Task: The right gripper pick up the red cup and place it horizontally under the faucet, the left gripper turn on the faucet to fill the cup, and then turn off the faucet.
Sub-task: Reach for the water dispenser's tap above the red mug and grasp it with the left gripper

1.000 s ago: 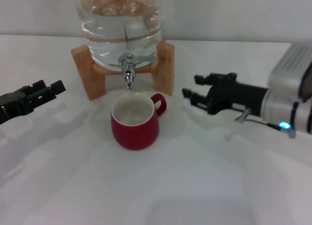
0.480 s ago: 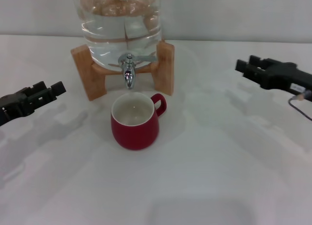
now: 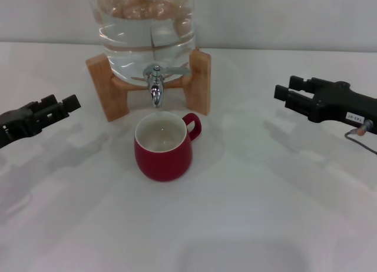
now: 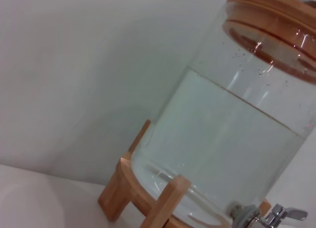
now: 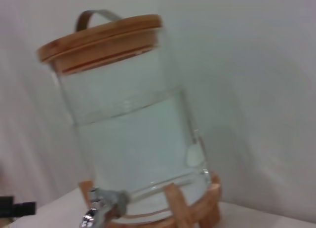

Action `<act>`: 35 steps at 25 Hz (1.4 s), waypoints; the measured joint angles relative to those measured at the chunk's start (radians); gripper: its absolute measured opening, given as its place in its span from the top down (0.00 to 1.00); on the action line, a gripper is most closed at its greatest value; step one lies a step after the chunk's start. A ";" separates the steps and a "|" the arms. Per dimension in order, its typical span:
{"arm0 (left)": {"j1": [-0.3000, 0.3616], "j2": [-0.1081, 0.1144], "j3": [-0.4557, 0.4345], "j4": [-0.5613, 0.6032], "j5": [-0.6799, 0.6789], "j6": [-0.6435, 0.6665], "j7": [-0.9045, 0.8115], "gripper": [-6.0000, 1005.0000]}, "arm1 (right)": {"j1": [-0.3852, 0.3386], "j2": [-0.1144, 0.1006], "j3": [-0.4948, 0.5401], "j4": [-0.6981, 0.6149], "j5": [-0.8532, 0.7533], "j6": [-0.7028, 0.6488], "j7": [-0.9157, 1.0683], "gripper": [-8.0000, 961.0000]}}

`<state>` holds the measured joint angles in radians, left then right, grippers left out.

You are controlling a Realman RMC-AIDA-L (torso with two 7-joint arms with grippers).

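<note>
The red cup stands upright on the white table, just in front of and below the faucet, with its handle toward the right. Its white inside looks empty. The faucet sits on a glass water jar and also shows in the left wrist view and the right wrist view. No water runs from it. My right gripper is open and empty, well to the right of the cup. My left gripper is open and empty, well to the left of the cup.
The water jar rests on a wooden stand at the back of the table and has a wooden lid. A thin cable hangs by my right gripper. White table surface lies in front of the cup.
My right gripper drew back from beside the cup's handle to the far right, then eased slightly back to the left. The cup and my left gripper have stayed put.
</note>
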<state>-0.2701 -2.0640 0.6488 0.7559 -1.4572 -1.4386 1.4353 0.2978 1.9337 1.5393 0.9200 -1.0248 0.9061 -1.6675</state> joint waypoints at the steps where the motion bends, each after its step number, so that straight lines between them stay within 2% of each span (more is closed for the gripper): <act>1: -0.001 0.002 0.000 0.001 0.000 -0.004 -0.005 0.15 | 0.003 0.000 0.000 0.000 -0.004 0.008 0.000 0.52; 4: -0.006 0.013 0.003 0.032 -0.001 -0.050 -0.039 0.15 | 0.005 -0.002 0.001 -0.001 -0.006 0.027 -0.002 0.52; 6: -0.003 0.015 0.006 0.091 0.008 -0.109 -0.078 0.15 | 0.005 -0.003 0.001 -0.001 -0.010 0.032 -0.003 0.52; 12: 0.001 0.021 0.005 0.408 0.075 -0.305 -0.267 0.15 | 0.001 -0.005 0.002 -0.001 -0.017 0.034 -0.005 0.52; 15: -0.026 0.032 0.008 0.564 0.125 -0.394 -0.371 0.15 | 0.001 -0.004 0.002 -0.001 -0.017 0.034 -0.005 0.52; 17: -0.055 0.043 0.008 0.643 0.172 -0.440 -0.433 0.15 | 0.001 -0.004 0.002 -0.001 -0.017 0.034 -0.005 0.52; 18: -0.055 0.043 0.008 0.643 0.172 -0.440 -0.433 0.16 | 0.001 -0.003 0.002 -0.001 -0.017 0.034 -0.005 0.52; 19: -0.111 0.061 0.009 0.720 0.244 -0.490 -0.493 0.16 | 0.001 -0.002 0.002 -0.001 -0.019 0.034 -0.005 0.52; 20: -0.130 0.065 0.009 0.738 0.269 -0.504 -0.507 0.16 | 0.002 -0.001 0.002 -0.001 -0.022 0.035 -0.005 0.52; 25: -0.263 0.093 0.027 0.789 0.420 -0.578 -0.555 0.16 | 0.004 0.007 0.001 0.000 -0.031 0.044 -0.005 0.52; 28: -0.332 0.109 0.087 0.797 0.501 -0.591 -0.568 0.16 | 0.004 0.013 -0.002 0.001 -0.031 0.051 -0.015 0.52; 35: -0.470 0.119 0.187 0.803 0.547 -0.590 -0.566 0.16 | -0.007 0.018 0.000 0.001 -0.031 0.066 -0.018 0.52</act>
<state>-0.7403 -1.9454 0.8360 1.5589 -0.9098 -2.0289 0.8697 0.2912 1.9518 1.5397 0.9208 -1.0556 0.9722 -1.6854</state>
